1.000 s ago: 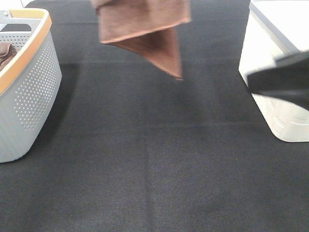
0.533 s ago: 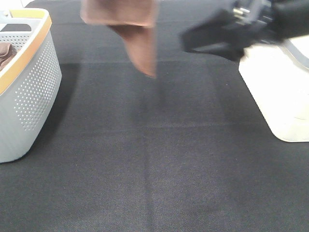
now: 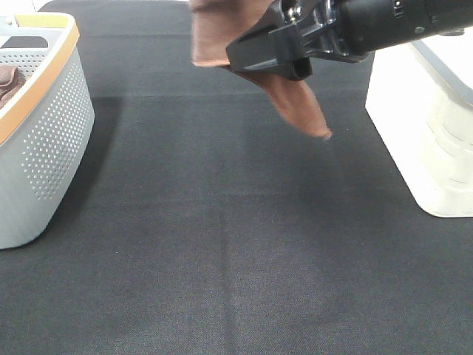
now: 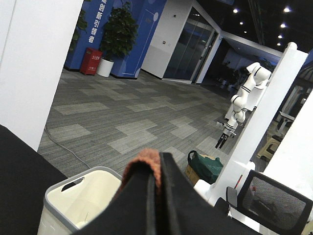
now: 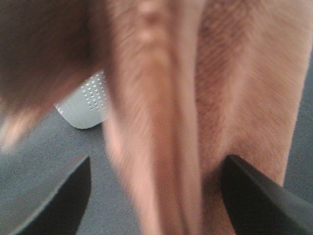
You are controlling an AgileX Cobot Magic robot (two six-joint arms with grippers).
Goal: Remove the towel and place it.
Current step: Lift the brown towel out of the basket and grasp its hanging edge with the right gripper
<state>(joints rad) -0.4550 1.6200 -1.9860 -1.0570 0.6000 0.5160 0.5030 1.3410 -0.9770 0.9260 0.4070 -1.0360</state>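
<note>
The reddish-brown towel (image 3: 299, 107) hangs in the air over the back of the black table, its lower corner pointing down to the right. My left gripper (image 4: 157, 169) is shut on the towel's top edge (image 4: 145, 161); it is above the exterior high view. My right gripper (image 3: 255, 59) has reached in from the right, level with the towel's upper part. In the right wrist view the right gripper (image 5: 156, 196) is open, its fingers (image 5: 63, 196) wide apart with the hanging towel (image 5: 195, 122) between them.
A grey perforated basket (image 3: 44, 140) with an orange rim stands at the left edge, brown cloth inside; it also shows in the right wrist view (image 5: 88, 105). A white bin (image 3: 421, 140) stands at the right and shows in the left wrist view (image 4: 83, 196).
My right arm has swung in from the right to the towel. The towel has shifted right and its hanging corner has swung right and slightly lower.
</note>
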